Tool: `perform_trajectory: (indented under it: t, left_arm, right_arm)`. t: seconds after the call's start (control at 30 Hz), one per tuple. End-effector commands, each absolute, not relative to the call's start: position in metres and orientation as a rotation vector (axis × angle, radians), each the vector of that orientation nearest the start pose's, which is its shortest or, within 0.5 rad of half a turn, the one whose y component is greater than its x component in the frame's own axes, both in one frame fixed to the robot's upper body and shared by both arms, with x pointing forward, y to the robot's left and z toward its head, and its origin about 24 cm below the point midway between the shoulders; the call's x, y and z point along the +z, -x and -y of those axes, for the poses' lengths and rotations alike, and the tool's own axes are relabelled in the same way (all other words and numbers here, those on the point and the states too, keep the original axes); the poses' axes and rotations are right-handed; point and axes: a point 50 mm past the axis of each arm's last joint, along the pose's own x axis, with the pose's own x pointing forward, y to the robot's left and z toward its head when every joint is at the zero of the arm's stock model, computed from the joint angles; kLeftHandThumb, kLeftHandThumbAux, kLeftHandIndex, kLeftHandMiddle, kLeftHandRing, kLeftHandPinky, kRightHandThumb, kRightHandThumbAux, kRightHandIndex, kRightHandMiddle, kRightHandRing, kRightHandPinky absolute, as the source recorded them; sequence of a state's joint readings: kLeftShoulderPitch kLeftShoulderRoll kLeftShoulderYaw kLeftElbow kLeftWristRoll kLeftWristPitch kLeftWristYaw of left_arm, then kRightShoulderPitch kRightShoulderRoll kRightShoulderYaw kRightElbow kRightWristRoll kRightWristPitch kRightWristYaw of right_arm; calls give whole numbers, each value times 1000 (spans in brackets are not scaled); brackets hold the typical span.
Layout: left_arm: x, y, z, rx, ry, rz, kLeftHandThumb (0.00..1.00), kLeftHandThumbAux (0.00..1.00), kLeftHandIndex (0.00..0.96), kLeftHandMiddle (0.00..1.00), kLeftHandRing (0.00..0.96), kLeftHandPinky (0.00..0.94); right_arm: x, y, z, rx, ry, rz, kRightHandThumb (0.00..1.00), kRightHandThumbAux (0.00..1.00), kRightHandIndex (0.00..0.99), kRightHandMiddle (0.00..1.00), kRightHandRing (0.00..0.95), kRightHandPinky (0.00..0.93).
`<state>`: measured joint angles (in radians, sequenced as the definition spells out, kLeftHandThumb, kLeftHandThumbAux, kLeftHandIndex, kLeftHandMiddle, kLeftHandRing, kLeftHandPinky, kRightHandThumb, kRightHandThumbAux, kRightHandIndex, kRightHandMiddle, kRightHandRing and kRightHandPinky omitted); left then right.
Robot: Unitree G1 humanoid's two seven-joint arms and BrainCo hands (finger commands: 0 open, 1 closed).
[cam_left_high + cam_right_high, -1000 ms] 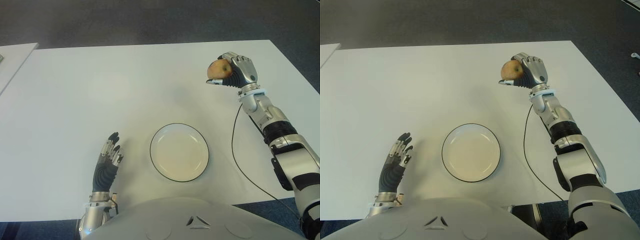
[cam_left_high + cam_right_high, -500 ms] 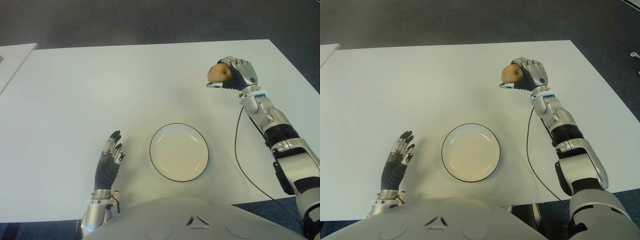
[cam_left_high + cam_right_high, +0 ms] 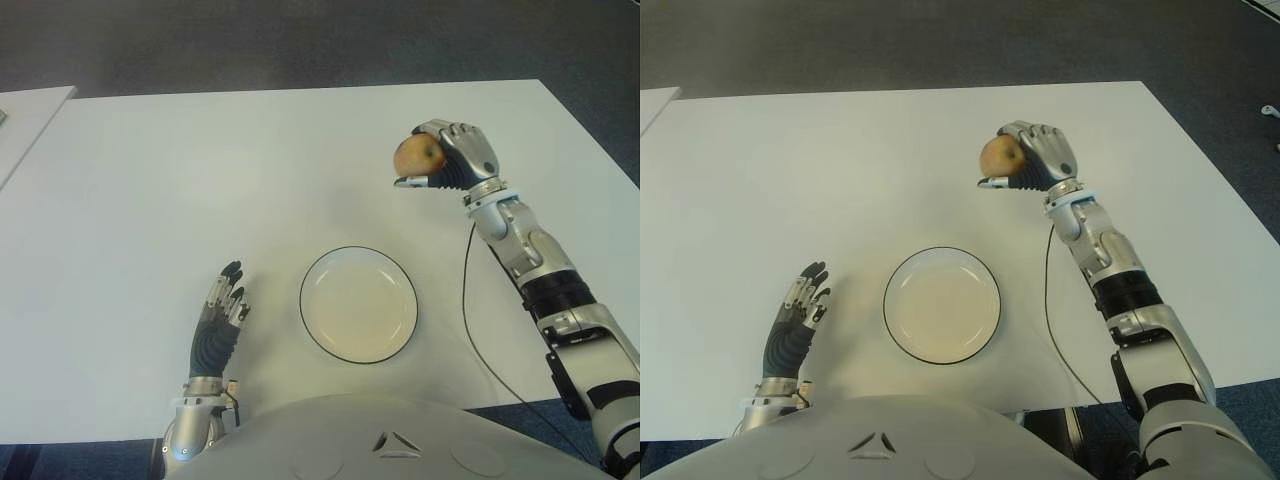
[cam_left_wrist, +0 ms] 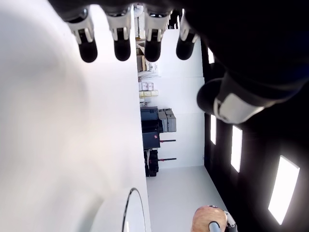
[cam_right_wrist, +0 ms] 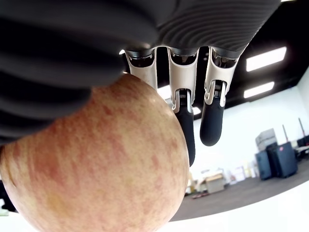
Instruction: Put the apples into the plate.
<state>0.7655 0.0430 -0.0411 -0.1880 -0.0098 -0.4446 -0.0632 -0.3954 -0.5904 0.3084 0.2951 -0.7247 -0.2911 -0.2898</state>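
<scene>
While the right robot hand (image 3: 455,160) clasps an apple (image 3: 416,157), nothing blocks the plate (image 3: 359,305)

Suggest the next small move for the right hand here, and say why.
Probably carry the apple toward the robot and leftward until it is over the plate. The right hand grips it above the table, beyond the plate's far right, and the plate holds nothing.
</scene>
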Motion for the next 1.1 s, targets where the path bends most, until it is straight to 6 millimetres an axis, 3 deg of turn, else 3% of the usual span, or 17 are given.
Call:
perform_trajectory:
  t: [0.03,0.5,1.1]
  left_arm:
    - [1,-86,-177,86,-50,-131,42,514,0,0,0,0]
    - [1,-85,-178,76,-60,-129,47,505,0,0,0,0]
    - [1,-85,-175,81,-41,-110,59,490,17,0,0,0]
  right_arm:
    - [100,-293,169,205,1278,602,748,707,441,878,862,843]
    - [104,-252,144,324,1250,773,746,708,441,875,867,857]
    - [120,-218,139,487,1271,871,743,707,442,858,859,858]
